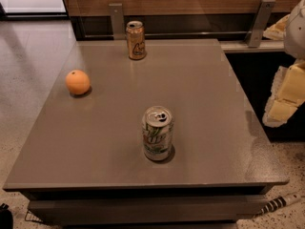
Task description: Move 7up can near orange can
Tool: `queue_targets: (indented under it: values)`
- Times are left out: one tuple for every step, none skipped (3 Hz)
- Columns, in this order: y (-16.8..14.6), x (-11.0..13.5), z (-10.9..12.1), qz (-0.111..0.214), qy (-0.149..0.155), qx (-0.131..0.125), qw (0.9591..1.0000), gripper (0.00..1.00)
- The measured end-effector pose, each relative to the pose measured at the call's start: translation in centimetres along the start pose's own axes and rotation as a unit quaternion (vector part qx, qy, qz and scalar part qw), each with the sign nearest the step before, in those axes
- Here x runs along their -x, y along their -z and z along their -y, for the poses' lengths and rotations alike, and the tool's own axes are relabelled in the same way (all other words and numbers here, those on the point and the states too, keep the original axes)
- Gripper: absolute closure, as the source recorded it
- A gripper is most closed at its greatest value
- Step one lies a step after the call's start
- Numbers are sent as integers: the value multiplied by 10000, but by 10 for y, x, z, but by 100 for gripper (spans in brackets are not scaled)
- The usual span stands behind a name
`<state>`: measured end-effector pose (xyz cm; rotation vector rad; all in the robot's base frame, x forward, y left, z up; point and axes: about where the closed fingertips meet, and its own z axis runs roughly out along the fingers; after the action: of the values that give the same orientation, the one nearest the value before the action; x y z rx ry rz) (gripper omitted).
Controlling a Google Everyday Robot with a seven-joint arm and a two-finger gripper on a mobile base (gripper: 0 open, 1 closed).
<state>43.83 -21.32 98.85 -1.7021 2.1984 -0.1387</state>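
The 7up can (pixel 157 133), white with green lettering and a silver top, stands upright on the grey table (pixel 205 94) near the front middle. The orange can (pixel 136 40), orange-gold with a silver top, stands upright at the back edge of the table, left of the middle. The two cans are far apart. My gripper (pixel 282 106) hangs at the right edge of the view, beyond the table's right side and well away from both cans, holding nothing that shows.
A round orange fruit (pixel 77 82) lies on the left part of the table. A wood-panelled wall with metal brackets (pixel 116 20) runs behind the table. Speckled floor (pixel 28 80) lies to the left.
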Motion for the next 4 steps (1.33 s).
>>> queue_targets:
  values:
    - [1, 1, -1, 13, 13, -14, 10000, 0]
    - [2, 2, -9, 282, -11, 92, 9996, 0]
    - [-3, -1, -27, 1061, -17, 301, 9939, 0]
    - [-15, 3, -43, 1874, 129, 372, 9815, 0]
